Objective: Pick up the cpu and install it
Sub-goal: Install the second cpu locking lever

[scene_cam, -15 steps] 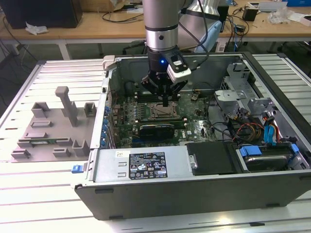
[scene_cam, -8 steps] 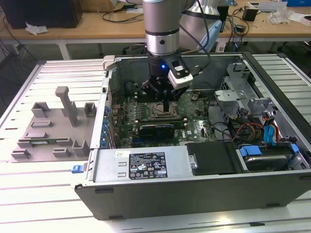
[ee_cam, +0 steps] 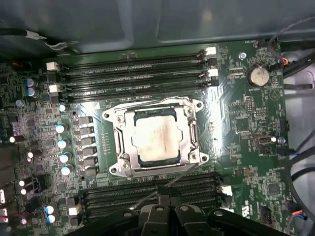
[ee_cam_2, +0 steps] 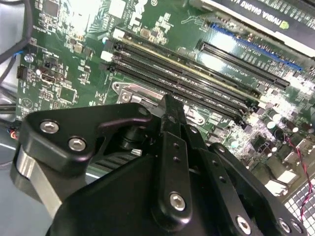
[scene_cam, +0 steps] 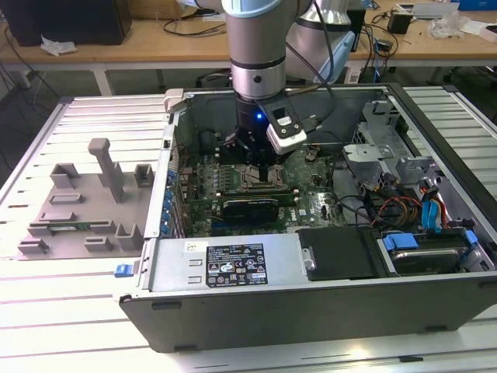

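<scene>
As seen in the first wrist view:
chip (ee_cam: 156, 139): flat inside socket frame (ee_cam: 118, 120), beyond gripper (ee_cam: 166, 209)
jaws: closed, holding nothing

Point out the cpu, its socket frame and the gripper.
cpu (ee_cam: 155, 139), first wrist view, middle of its silver top.
socket frame (ee_cam: 192, 135), first wrist view, side bar.
gripper (ee_cam_2: 170, 105), second wrist view, fingertips.

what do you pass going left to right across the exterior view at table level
grey fixture block → open computer case left wall → gripper above the motherboard → drive bay with blue cables
</scene>
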Available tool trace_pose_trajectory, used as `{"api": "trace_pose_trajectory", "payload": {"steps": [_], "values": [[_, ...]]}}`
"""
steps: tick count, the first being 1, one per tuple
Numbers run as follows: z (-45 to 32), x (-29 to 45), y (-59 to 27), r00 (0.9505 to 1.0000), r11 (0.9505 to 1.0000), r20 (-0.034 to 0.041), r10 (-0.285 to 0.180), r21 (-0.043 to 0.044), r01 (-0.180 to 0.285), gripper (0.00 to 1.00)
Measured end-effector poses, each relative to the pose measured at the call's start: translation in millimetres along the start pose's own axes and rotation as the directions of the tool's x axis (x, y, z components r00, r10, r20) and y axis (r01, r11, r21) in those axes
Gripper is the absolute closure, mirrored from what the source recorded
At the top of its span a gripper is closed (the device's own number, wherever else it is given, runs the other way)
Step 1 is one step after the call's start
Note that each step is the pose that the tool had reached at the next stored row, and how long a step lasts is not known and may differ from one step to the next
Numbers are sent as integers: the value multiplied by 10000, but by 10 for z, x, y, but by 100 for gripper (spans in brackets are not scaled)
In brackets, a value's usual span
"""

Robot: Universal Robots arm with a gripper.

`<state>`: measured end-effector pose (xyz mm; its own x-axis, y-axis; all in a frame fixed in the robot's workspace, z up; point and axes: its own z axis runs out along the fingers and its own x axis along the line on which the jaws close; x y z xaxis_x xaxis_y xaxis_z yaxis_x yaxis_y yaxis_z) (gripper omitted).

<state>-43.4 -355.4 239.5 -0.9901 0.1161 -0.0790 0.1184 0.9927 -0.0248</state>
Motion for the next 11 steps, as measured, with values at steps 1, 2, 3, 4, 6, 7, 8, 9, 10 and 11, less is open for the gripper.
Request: {"api": "trace_pose_trajectory", "payload": {"steps": [1,2,3,4,6,7,8,9,10,11], "values": [[11,6,-1,10000,10000,-2,-23,-1,23,89],[20,7,-1,9999,9999,-13,-111,-4,111,89],[27,9,-1,9997,9997,-15,-243,-13,243,89],[34,10,-1,9991,9991,-13,-422,-25,422,89],[50,12,0,9962,9962,0,-871,-61,871,89],[56,12,0,9944,9944,6,-1055,-75,1056,89],[65,13,0,9912,9912,15,-1320,-96,1320,89],[78,27,0,9887,9887,22,-1496,-110,1496,89],[90,49,-3,9877,9877,24,-1562,-114,1562,89],[95,61,-4,9873,9872,24,-1588,-116,1589,89]]}}
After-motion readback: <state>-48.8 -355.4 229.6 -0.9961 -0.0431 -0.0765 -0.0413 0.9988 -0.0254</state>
